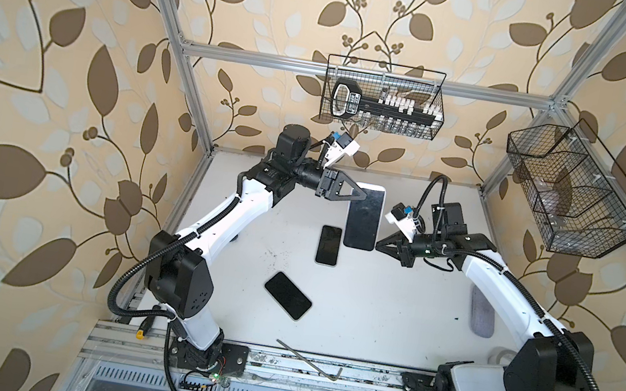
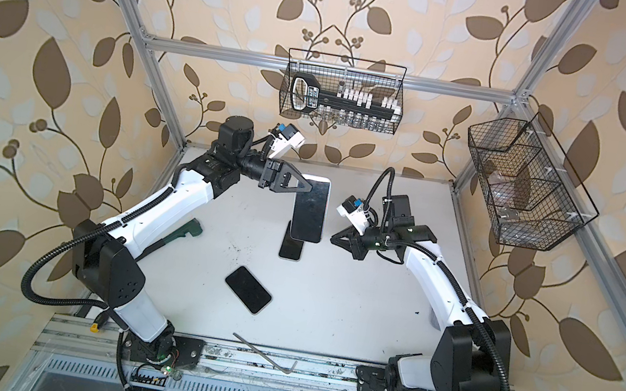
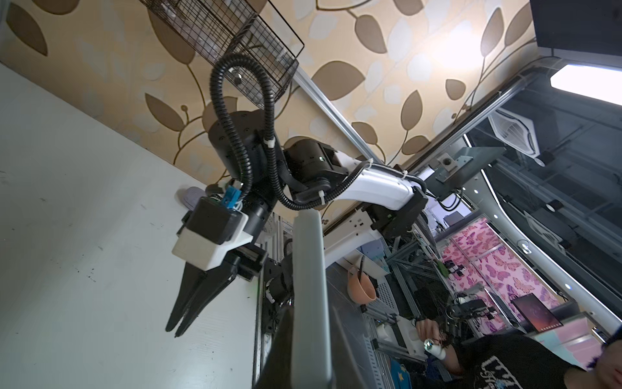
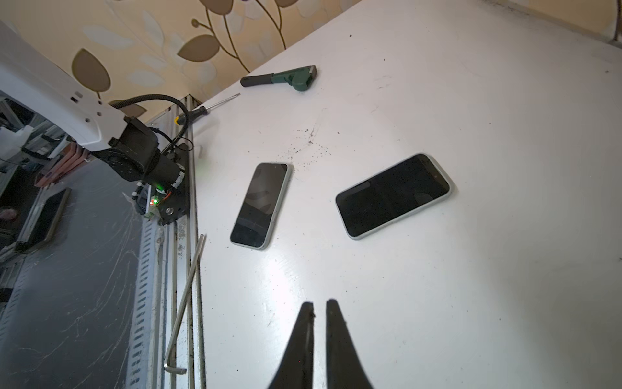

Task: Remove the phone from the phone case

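Note:
My left gripper [image 1: 361,197] is shut on the top edge of a large phone [image 1: 362,220], holding it up off the white table [image 1: 392,301] with its dark screen facing up. A pale rim runs round the phone, seemingly the phone case [image 1: 381,202]. In the left wrist view this pale edge [image 3: 308,286] stands between the two dark jaws. My right gripper [image 1: 377,245] hovers just right of the phone's lower end, apart from it. The right gripper [image 4: 319,304] has its jaws nearly together and holds nothing.
Two smaller phones lie screen up on the table, one [image 1: 328,245] under the held phone's lower end and one [image 1: 288,296] nearer the front. A hex key [image 1: 310,356] lies on the front rail. A green-handled tool [image 2: 188,228] and a screwdriver [image 4: 208,109] lie at the left. Wire baskets [image 1: 382,97] [image 1: 573,189] hang on the walls.

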Controlling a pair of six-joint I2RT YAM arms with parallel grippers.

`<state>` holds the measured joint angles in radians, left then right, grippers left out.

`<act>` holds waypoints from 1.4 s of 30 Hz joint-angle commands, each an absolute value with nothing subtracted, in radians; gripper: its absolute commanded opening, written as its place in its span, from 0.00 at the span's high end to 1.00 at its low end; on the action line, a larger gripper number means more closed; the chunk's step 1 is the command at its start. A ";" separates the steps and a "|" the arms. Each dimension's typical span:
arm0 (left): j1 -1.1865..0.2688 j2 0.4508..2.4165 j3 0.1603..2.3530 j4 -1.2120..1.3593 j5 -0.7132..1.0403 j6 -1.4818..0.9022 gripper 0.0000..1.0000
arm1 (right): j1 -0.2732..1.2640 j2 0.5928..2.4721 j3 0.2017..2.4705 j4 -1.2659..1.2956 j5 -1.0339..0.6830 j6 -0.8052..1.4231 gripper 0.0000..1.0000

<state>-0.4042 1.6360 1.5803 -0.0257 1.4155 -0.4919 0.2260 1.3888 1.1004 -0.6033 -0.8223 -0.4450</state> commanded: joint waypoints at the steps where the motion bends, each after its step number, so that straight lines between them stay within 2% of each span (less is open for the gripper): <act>1: -0.393 1.580 1.623 0.008 1.497 -0.507 1.00 | 0.223 1.386 1.094 -0.613 -0.795 -0.452 0.89; 7: -0.387 1.575 1.610 -0.004 1.472 -0.500 1.00 | 0.218 1.371 1.089 -0.582 -0.797 -0.408 0.88; 15: -0.338 1.563 1.548 0.092 1.187 -0.673 1.00 | 0.199 1.308 1.021 -0.375 -0.855 -0.182 0.77; 17: -0.329 1.559 1.529 0.097 1.115 -0.698 1.00 | 0.198 1.302 1.010 -0.336 -0.857 -0.136 0.73; 19: -0.317 1.557 1.508 0.111 1.048 -0.741 1.00 | 0.201 1.298 0.997 -0.285 -0.861 -0.078 0.62; 24: -0.283 1.540 1.409 0.237 0.899 -0.895 1.00 | 0.212 1.284 0.979 -0.199 -0.845 0.029 0.46; 28: -0.254 1.496 1.292 0.332 0.758 -1.024 1.00 | 0.214 1.277 0.978 -0.146 -0.840 0.120 0.38; 35: -0.239 1.362 1.089 0.391 0.530 -1.104 1.00 | 0.208 1.256 0.946 -0.025 -0.795 0.299 0.26; 40: -0.239 1.311 0.965 0.505 0.427 -1.236 1.00 | 0.207 1.249 0.919 0.057 -0.776 0.407 0.17; 41: -0.239 1.308 0.947 0.534 0.414 -1.264 1.00 | 0.206 1.247 0.917 0.063 -0.771 0.420 0.14; 42: -0.239 1.304 0.925 0.561 0.399 -1.296 1.00 | 0.208 1.247 0.913 0.069 -0.762 0.435 0.01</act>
<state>-0.2386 1.3495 0.9524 0.3698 0.4839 -1.1675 0.2092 1.2633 0.9287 0.0063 -0.7898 0.3473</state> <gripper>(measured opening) 0.118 0.940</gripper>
